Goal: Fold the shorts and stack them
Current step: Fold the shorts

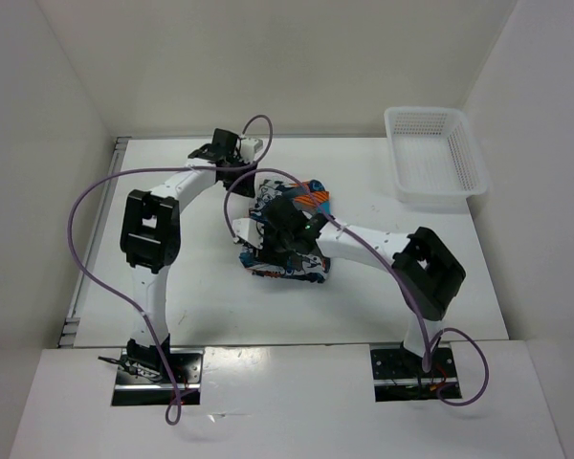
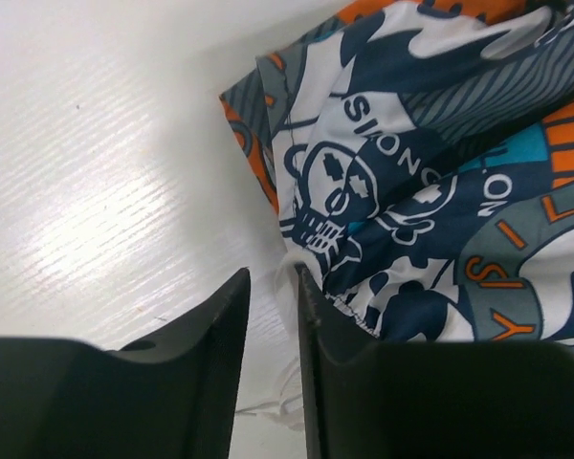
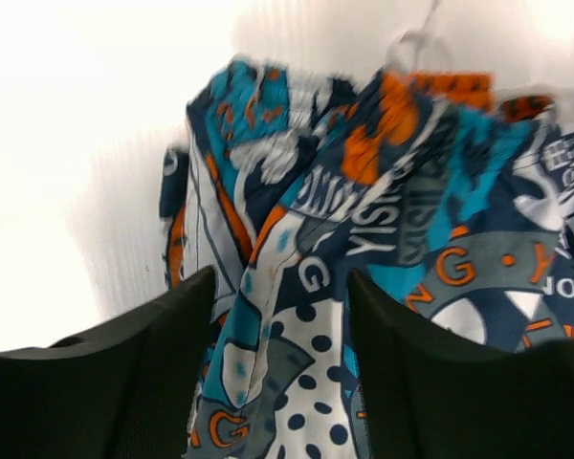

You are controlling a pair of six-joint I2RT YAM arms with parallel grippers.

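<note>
The shorts [image 1: 304,199] lie crumpled in a heap at the middle of the table, printed in teal, orange, white and navy. My right gripper [image 1: 283,239] is down on top of the heap. In the right wrist view it [image 3: 282,279] is open wide, and a ridge of the shorts [image 3: 306,316] lies between its fingers. My left gripper [image 1: 245,176] is at the heap's far left edge. In the left wrist view it [image 2: 273,273] is open by a narrow gap over bare table, with the shorts [image 2: 411,191] just to its right. A white drawstring [image 2: 268,409] lies under the gap.
A white plastic mesh basket [image 1: 430,113] stands at the back right of the table, and nothing shows inside it. White walls close in the table on the left, back and right. Purple cables loop off both arms.
</note>
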